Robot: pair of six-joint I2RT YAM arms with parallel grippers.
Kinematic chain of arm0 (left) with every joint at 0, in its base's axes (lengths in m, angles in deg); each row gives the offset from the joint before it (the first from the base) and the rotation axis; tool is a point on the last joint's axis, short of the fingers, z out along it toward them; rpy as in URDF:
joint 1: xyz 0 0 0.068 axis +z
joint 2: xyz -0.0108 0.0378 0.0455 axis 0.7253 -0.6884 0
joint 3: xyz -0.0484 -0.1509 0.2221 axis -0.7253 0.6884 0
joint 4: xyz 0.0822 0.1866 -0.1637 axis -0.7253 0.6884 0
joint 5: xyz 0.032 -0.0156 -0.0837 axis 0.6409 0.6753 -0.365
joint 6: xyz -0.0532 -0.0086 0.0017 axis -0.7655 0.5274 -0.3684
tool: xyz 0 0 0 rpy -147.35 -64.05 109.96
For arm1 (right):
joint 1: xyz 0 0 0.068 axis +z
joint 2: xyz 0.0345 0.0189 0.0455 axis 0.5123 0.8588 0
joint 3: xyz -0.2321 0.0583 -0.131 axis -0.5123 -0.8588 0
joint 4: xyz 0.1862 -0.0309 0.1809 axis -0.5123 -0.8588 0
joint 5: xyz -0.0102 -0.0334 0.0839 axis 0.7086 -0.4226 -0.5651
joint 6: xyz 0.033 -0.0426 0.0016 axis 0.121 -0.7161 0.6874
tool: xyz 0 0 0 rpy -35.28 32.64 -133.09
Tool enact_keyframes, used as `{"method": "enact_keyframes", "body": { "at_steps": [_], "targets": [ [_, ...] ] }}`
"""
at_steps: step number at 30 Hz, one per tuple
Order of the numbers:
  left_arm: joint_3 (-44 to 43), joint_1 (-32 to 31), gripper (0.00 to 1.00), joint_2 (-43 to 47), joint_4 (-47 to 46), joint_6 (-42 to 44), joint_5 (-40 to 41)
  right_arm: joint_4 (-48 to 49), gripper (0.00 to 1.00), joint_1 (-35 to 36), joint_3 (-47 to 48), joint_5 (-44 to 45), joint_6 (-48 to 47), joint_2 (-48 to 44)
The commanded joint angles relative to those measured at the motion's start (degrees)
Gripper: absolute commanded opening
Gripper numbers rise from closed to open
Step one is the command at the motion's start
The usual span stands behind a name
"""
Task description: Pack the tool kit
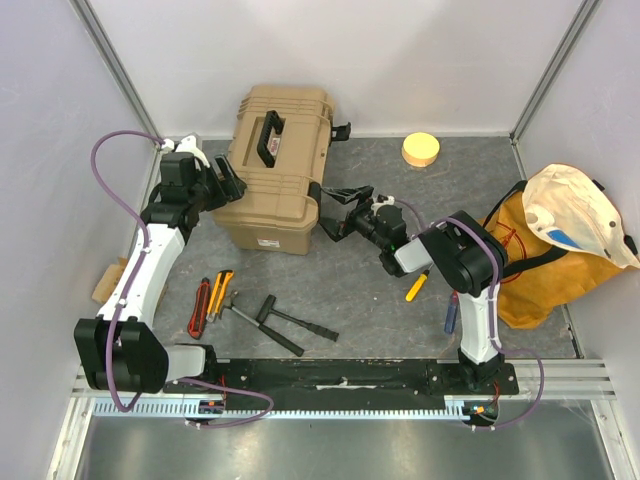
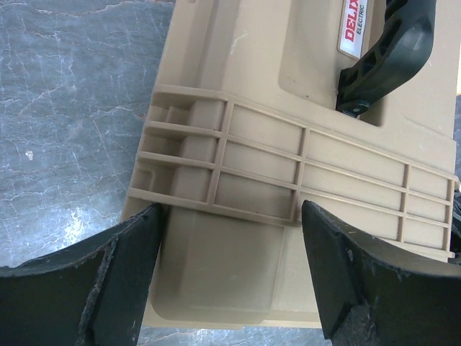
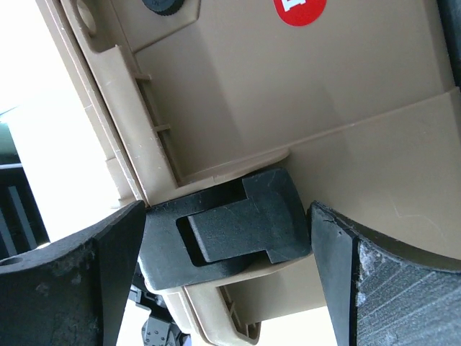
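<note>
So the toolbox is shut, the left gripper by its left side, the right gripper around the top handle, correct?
No: the right gripper straddles a black latch of the toolbox, not the top handle, as the right wrist view shows. The rest stands.

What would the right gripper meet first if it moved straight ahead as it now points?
Most likely the black latch on the toolbox side, framed by the open right gripper; how near is unclear.
</note>
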Motion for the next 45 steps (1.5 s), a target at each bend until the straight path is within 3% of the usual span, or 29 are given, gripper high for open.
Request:
{"method": "enact_keyframes", "body": {
  "at_steps": [1,5,11,26,37,45],
  "targets": [
    [3.3,-1.3,0.84,-3.9,9.7,-0.4,-2.8,33.0,0.98,3.7,2.6,-7.2,1.5,0.1],
    [3.4,-1.5,0.84,-4.1,9.7,-0.4,-2.8,32.9,0.97,3.7,3.6,-8.6,-2.3,-1.9],
    [3.9,-2.2,0.84,-4.3,9.7,-0.2,-2.6,32.9,0.7,3.7,6.1,-8.3,-3.3,-3.1],
    [4.4,-8.6,0.83,-7.2,11.7,1.1,6.1,28.9,0.35,2.6,2.9,-6.6,-4.8,-5.9],
    [3.8,-12.3,0.83,-10.5,14.1,1.4,11.3,16.8,0.23,1.3,0.8,-8.0,-12.0,-11.6],
    [3.4,-12.3,0.83,-10.0,14.4,0.7,12.4,-7.4,0.25,0.9,2.7,-9.0,-27.8,-19.4]
  ]
}}
